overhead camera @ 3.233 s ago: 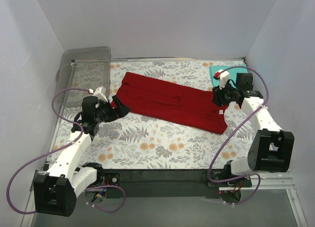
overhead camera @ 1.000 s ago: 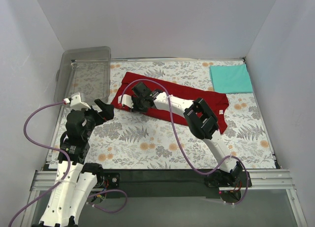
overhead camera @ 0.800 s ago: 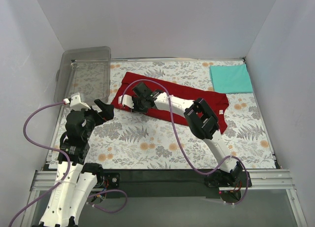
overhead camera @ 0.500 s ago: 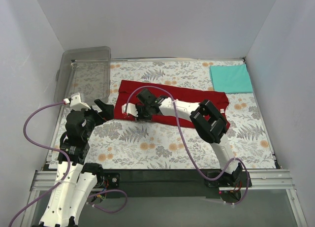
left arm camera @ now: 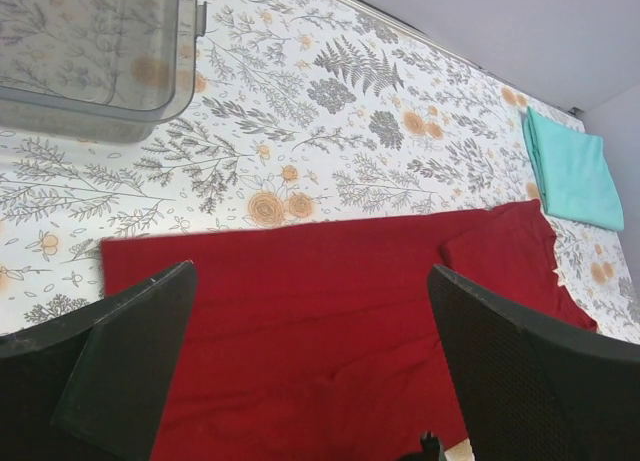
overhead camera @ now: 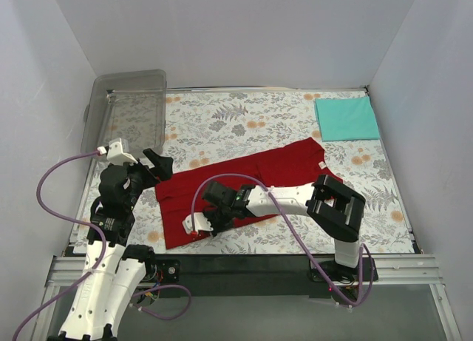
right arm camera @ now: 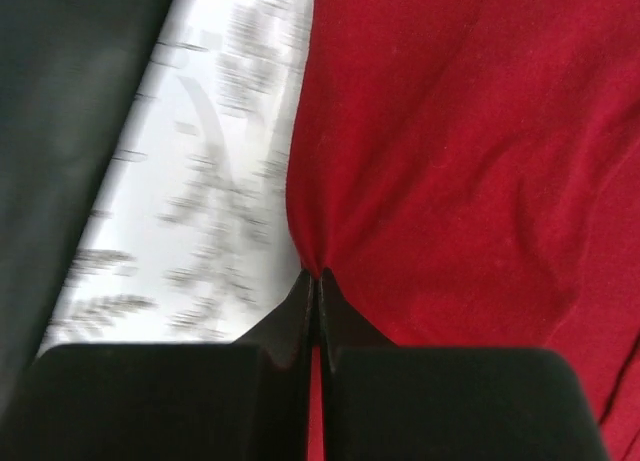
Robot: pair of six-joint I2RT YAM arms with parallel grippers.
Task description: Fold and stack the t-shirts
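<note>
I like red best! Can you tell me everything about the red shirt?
The red shirt is plain, deep red soft cloth, folded into a long strip with a few creases. It lies flat on the flowery table, slanting from near left to far right, a tiny white tag near its right end. The right claw is shut, pinching its near edge into a pucker. The left claw is open by its left end, not gripping.

Left arm [overhead camera: 96,289] and right arm [overhead camera: 284,199] are showing white links, black joints; purple cables [overhead camera: 38,191] are trailing; left end effector [left arm camera: 320,366], right end effector [right arm camera: 318,281] are wearing black fingers [left arm camera: 125,366].
</note>
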